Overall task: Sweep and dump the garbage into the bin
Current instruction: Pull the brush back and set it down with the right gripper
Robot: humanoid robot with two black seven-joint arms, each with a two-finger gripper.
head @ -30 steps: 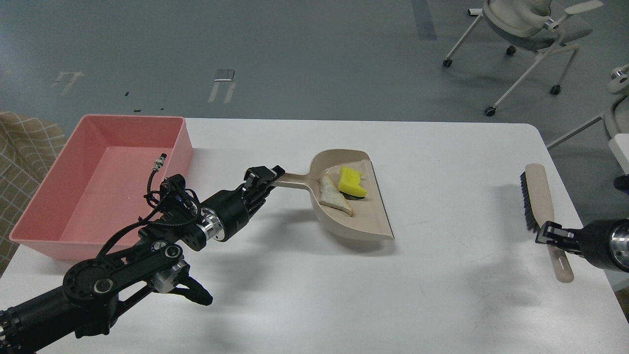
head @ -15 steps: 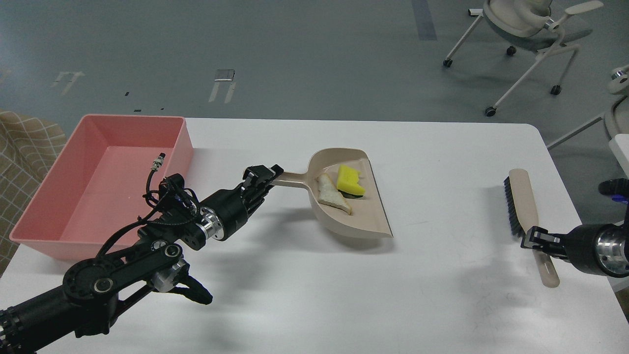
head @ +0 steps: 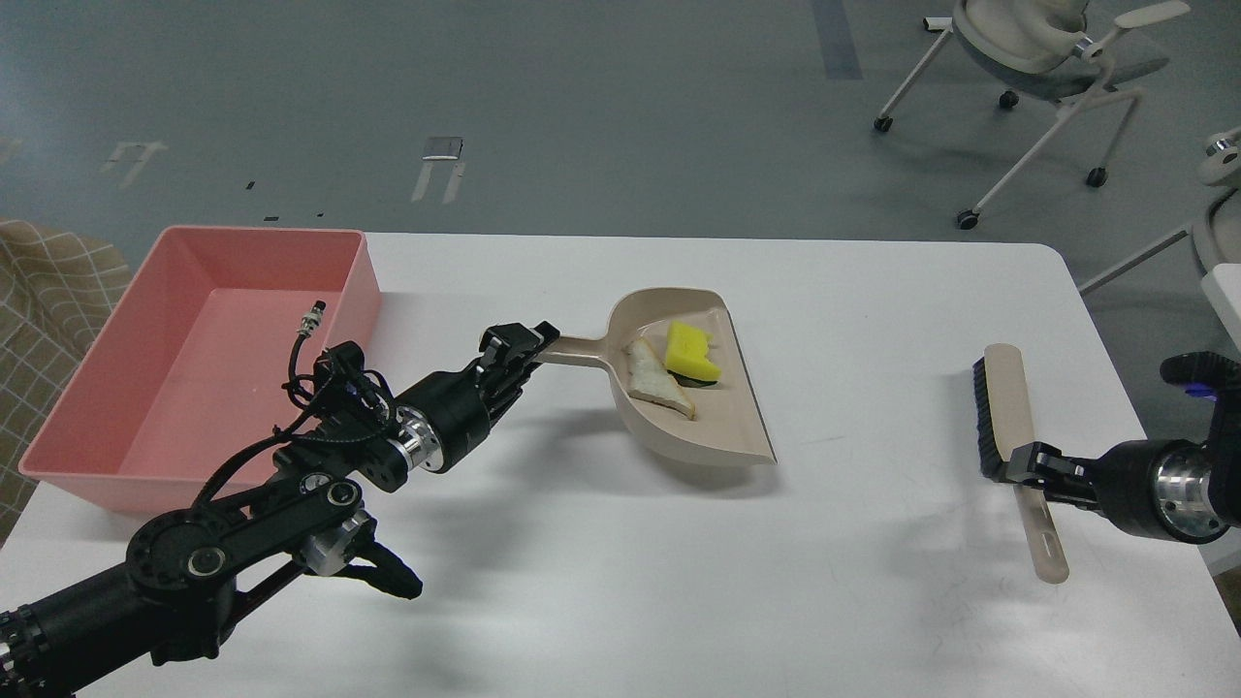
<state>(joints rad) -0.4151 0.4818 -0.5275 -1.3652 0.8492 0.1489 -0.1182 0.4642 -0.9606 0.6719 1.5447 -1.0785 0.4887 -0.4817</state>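
Observation:
The beige dustpan (head: 713, 427) is held a little above the white table, casting a shadow below. In its pan lie the yellow sponge piece (head: 690, 351) with dark green backing and the off-white wedge (head: 655, 384) with tan edges. My left gripper (head: 524, 346) is shut on the dustpan's handle. The pink bin (head: 145, 451) stands at the table's left, holding no garbage. My right gripper (head: 1030, 466) is shut on the handle of the beige black-bristled brush (head: 1003, 402), held at the right side of the table.
The white table (head: 601, 582) ends near the brush on the right. Office chairs (head: 1047, 48) stand on the grey floor beyond. A checked cushion (head: 39, 291) lies left of the bin. My left arm reaches past the bin's near right corner.
My right gripper has carried the brush leftward, toward the middle of the table. The dustpan has stayed still in my left gripper.

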